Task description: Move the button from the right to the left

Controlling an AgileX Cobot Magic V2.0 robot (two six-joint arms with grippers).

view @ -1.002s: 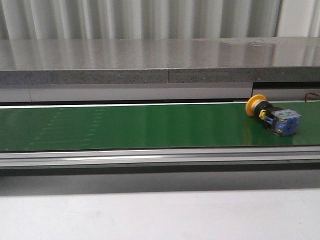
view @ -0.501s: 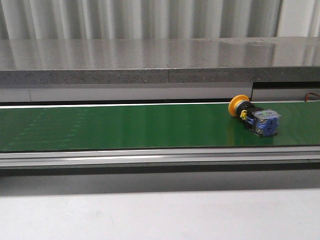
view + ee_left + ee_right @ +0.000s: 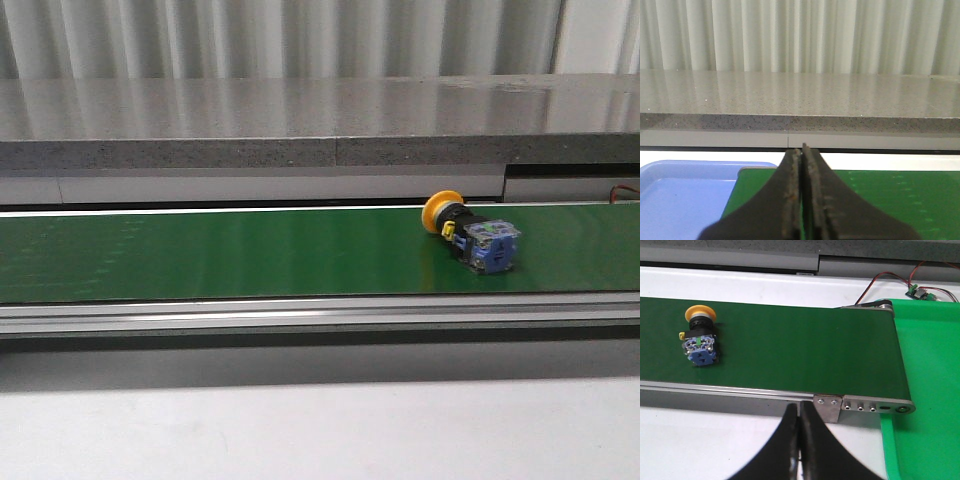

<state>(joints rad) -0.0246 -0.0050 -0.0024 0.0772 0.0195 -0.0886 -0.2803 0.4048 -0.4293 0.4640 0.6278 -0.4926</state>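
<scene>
The button (image 3: 470, 233) lies on its side on the green conveyor belt (image 3: 250, 255), right of the middle, its yellow-orange cap to the left and its blue-grey block to the right. It also shows in the right wrist view (image 3: 699, 337). My right gripper (image 3: 799, 412) is shut and empty, over the white table in front of the belt's right end. My left gripper (image 3: 802, 152) is shut and empty, over the belt's left end. Neither gripper shows in the front view.
A blue tray (image 3: 685, 195) sits just past the belt's left end. A bright green surface (image 3: 927, 390) lies past the right end, with wires and a small board (image 3: 917, 290) behind it. A grey stone ledge (image 3: 320, 125) runs behind the belt.
The button has travelled leftward along the belt, from near the right edge toward the middle. No gripper appears in the front view.
</scene>
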